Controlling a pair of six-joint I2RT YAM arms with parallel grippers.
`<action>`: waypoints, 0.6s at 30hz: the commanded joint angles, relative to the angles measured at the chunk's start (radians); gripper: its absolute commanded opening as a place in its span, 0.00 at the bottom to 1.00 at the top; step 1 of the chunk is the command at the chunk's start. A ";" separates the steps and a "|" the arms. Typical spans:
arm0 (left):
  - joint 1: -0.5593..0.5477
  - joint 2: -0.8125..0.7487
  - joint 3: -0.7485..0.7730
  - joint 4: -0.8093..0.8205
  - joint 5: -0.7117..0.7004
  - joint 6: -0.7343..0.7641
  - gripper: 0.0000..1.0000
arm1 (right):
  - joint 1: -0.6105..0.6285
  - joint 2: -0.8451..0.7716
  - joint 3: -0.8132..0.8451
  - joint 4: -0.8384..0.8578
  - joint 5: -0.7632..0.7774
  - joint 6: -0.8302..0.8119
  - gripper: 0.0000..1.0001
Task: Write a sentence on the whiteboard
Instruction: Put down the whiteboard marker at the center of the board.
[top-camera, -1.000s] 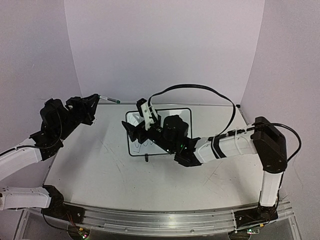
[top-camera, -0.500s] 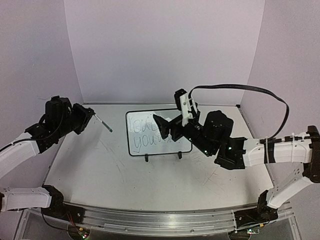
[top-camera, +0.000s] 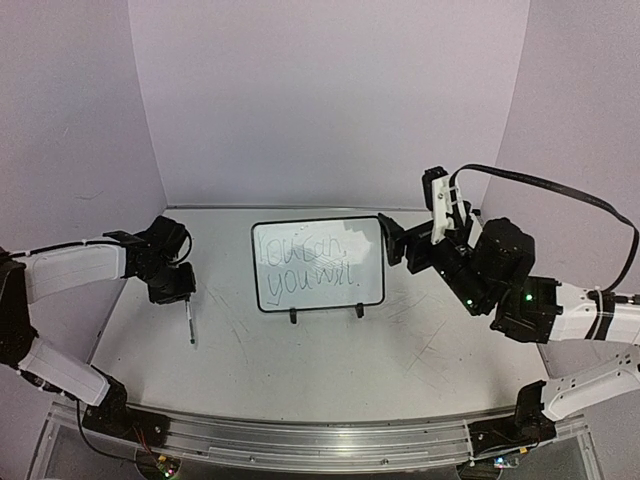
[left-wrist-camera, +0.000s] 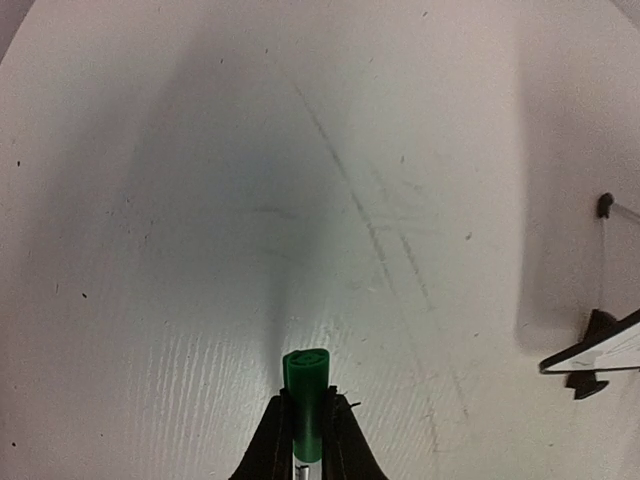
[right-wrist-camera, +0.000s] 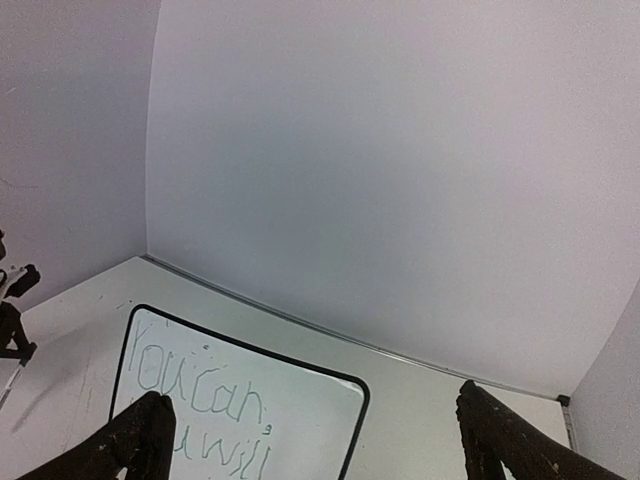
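Two-line sentence (top-camera: 310, 280) now uncovered on the whiteboard (top-camera: 370, 255): right gripper (top-camera: 396, 244) has backed off, spread wide and empty; left gripper (top-camera: 176, 288) lowers its pinched pen (top-camera: 189, 322). Writing seems done.

Tabletop (top-camera: 300, 370): white, flat, worn. Grey scratches run across it, thickest right of centre (top-camera: 425, 345); one long thin scratch line (left-wrist-camera: 372, 235) shows in the left wrist view, with small dark specks scattered about it

Pen (top-camera: 190, 325): thin, white barrel, over the left part of the tabletop, near the left edge, standing steeply with its lower end toward the surface. Contact with the surface cannot be told. In the left wrist view the pen (left-wrist-camera: 306, 400) ends in a green, blunt, rounded tip, with a soft shadow on the tabletop beyond it

Walls (top-camera: 330, 100): plain pale lilac panels at the far, left and right edges

Metal rail (top-camera: 320, 440): along the near edge, grooved, silver
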 joint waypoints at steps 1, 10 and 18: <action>0.011 0.097 0.060 -0.033 0.031 0.118 0.00 | -0.003 -0.116 -0.030 -0.044 0.094 -0.028 0.98; 0.009 0.241 0.064 -0.021 -0.004 0.131 0.00 | -0.002 -0.240 -0.068 -0.067 0.121 -0.025 0.98; 0.010 0.199 0.063 -0.019 -0.016 0.126 0.25 | -0.002 -0.267 -0.066 -0.081 0.128 -0.044 0.98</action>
